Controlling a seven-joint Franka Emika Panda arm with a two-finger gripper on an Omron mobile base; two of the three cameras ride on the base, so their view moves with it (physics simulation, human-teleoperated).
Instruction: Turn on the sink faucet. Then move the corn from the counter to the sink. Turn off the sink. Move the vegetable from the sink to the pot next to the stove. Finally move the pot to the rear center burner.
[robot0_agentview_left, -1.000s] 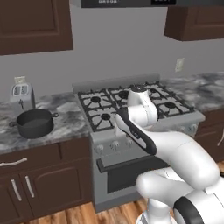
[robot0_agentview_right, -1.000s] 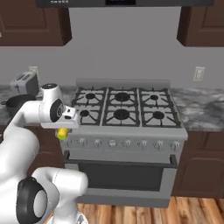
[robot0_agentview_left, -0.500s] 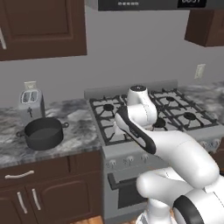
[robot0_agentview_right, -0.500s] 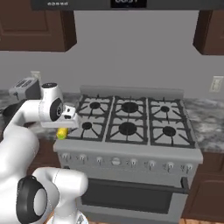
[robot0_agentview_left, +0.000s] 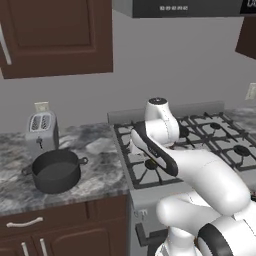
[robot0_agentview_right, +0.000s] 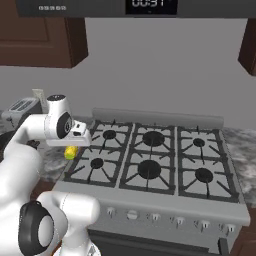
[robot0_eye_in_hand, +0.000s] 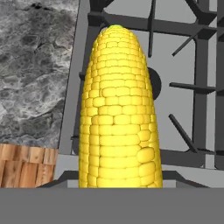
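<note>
One item is in the gripper (robot0_agentview_right: 71, 148): the corn (robot0_eye_in_hand: 118, 109), clamped lengthwise between the fingers and carried in the air over the stove (robot0_agentview_right: 150, 165), above its front left grate close to the counter (robot0_agentview_left: 107, 170) edge. You hold it low, just above the grate. The pot (robot0_agentview_left: 55, 171) stands open on the counter left of the stove, in front of the toaster (robot0_agentview_left: 41, 129), well apart from the corn. Judged: transfer underway, release into the pot outstanding.
</note>
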